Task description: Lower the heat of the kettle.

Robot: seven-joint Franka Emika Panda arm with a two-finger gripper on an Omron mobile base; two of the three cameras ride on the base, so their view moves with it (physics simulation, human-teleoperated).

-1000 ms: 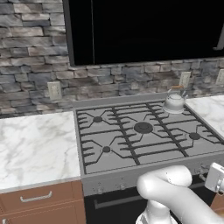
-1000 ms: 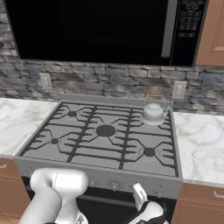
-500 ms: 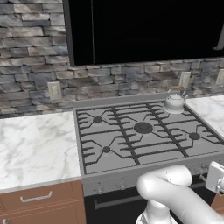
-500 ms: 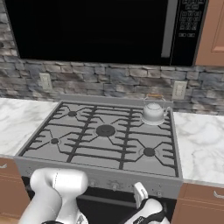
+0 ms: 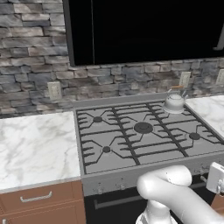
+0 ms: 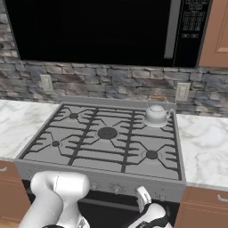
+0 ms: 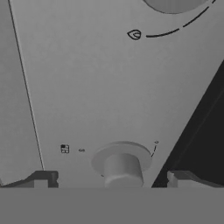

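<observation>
1. While you look from the left base view, the kettle (image 5: 174, 101) stands upright on the stove's (image 5: 144, 135) back right burner, near the stone wall — its spout seems to point right, though it's small.
2. From the right base view, you see the kettle's (image 6: 156, 114) arched handle with its brownish top; whether anything is inside, you cannot tell.
3. Up close in the hand view, you get a grey knob (image 7: 123, 165) on the stove's front panel (image 7: 100, 87) — the claw (image 7: 116, 180) is wide open, straddling it, gripping nothing.
4. Marble tabletop (image 5: 35, 146) flanks the stove.
</observation>
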